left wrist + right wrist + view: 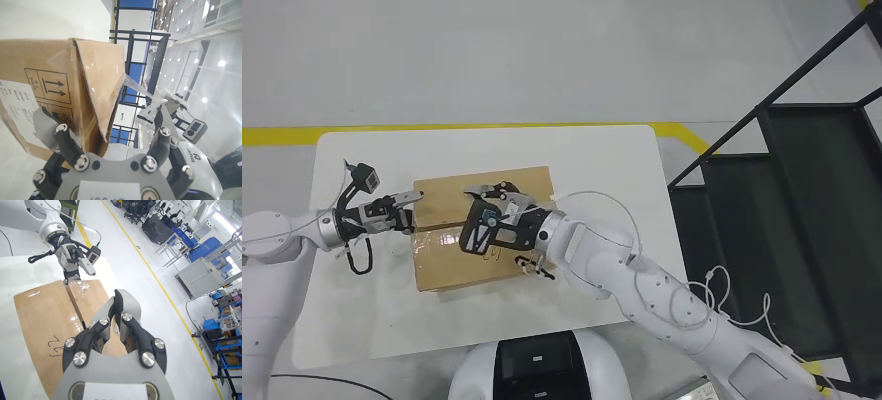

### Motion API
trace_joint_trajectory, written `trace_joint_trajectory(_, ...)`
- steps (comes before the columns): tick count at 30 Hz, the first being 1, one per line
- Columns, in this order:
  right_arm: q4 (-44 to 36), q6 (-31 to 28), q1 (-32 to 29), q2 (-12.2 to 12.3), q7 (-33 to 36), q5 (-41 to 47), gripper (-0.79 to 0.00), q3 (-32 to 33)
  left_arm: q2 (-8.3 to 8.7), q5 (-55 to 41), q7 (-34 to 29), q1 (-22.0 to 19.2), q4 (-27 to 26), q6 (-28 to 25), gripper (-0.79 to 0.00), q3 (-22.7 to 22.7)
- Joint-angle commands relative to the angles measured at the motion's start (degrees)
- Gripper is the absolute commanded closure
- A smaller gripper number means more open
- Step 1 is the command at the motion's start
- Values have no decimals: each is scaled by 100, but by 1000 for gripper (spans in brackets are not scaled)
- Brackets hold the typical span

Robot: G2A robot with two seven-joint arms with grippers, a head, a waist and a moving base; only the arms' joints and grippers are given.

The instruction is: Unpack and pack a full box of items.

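A brown cardboard box [457, 270] stands on the white table [362, 310], its top seam taped with clear tape. My left gripper [412, 205] is at the box's end, open, with the end edge of a slightly lifted top flap between its wide-spread fingers [43, 117]. My right gripper [115, 298] hovers over the box top [37, 309] with its fingers together. In the left wrist view a strip of clear tape [136, 86] stretches from the box corner [121, 56] to a crumpled wad at the right gripper. The left gripper [79, 277] is at the seam's far end.
A pen scribble [54, 346] marks the box top. A black metal stair frame [802, 180] stands beside the table on the right arm's side. A yellow floor line [492, 127] runs behind the table. Bare table [612, 170] surrounds the box.
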Motion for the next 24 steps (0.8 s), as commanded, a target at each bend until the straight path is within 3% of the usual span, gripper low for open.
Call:
trace_joint_trajectory(1, 13, -26, 17, -19, -11, -33, 0, -41, -1, 3, -9, -6, -4, -10, -785, 7)
trace_joint_trajectory(3, 51, -65, 62, -49, -2, -56, 0, -99, -1, 4, -5, -12, -6, -19, -785, 10)
trace_joint_trajectory(4, 77, -83, 82, -65, 4, -42, -154, -128, -1, 3, -4, -12, -5, -20, -785, 11)
trace_joint_trajectory(5, 107, -108, 107, -82, 17, -25, -425, -155, -1, 2, -3, -13, -5, -20, -785, 12)
trace_joint_trajectory(6, 151, -117, 135, -105, 52, 3, -785, -184, 0, -9, -11, -13, -5, -31, -785, 8)
trace_joint_trajectory(24, 565, -432, 285, -337, -30, 551, -785, -408, 23, -71, 15, 42, -39, -90, -785, -77)
